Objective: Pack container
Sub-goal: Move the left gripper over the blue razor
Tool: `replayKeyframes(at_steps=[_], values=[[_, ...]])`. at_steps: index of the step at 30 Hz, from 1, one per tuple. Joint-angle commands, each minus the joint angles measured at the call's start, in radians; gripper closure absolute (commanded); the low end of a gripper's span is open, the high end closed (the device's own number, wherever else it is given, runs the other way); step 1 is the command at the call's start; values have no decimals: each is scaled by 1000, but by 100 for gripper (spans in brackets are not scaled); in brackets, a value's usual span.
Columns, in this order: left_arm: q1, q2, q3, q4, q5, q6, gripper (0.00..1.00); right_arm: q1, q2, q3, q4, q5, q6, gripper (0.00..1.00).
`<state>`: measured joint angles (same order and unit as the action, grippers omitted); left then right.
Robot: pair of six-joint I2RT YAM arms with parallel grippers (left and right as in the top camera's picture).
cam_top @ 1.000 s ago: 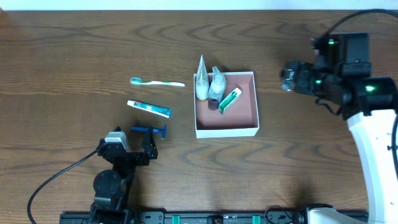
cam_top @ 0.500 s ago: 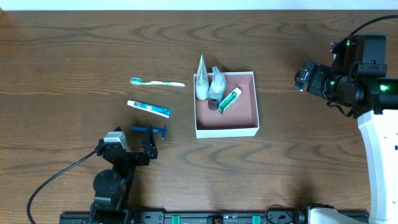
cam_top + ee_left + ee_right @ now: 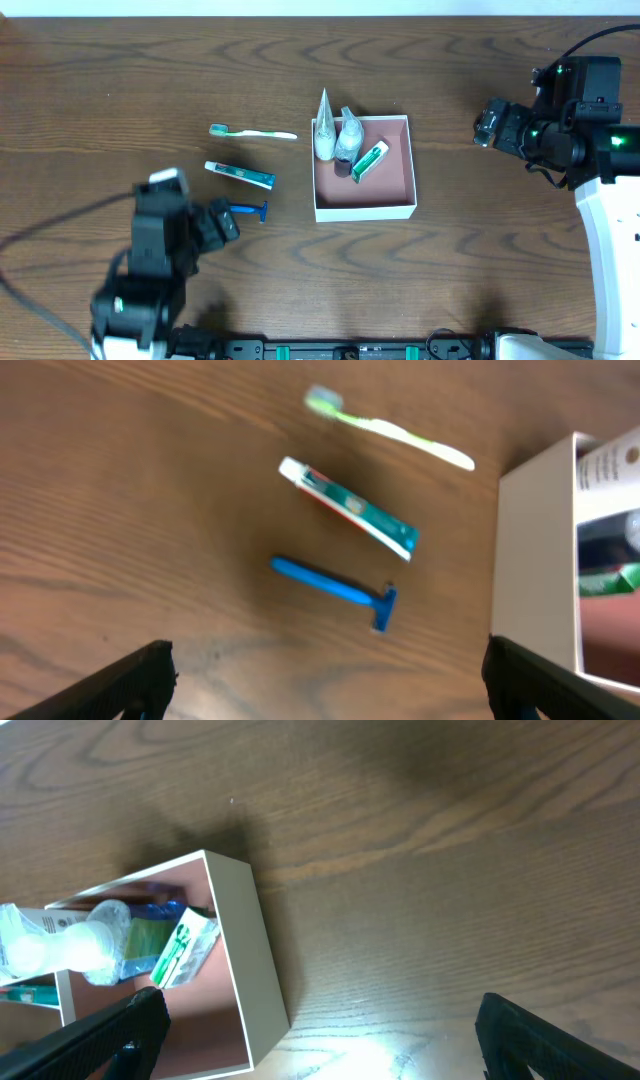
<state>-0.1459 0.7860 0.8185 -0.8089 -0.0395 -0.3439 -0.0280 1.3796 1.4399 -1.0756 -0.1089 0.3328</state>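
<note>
The container is shown near the middle of the worktop, with bottles and a green-and-white tube gathered in its far-left corner. A toothbrush, a toothpaste tube and a blue razor are laid out on the worktop to its left. The left end effector is held wide open and empty just beside the razor, and the right end effector, likewise wide open with nothing gripped, is seen well right of the container.
</note>
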Motion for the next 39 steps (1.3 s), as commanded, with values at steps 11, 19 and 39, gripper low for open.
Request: replayKeyframes(at_steps=[11, 19, 39], values=[[-2, 418, 84, -16, 189, -77, 2, -6, -5, 10, 69, -32, 28, 1], [-2, 599, 84, 3, 130, -372, 2, -85, 15, 11, 73, 82, 261, 1], [-2, 710, 84, 159, 27, -849, 12, -240, 216, 10, 62, 52, 325, 1]])
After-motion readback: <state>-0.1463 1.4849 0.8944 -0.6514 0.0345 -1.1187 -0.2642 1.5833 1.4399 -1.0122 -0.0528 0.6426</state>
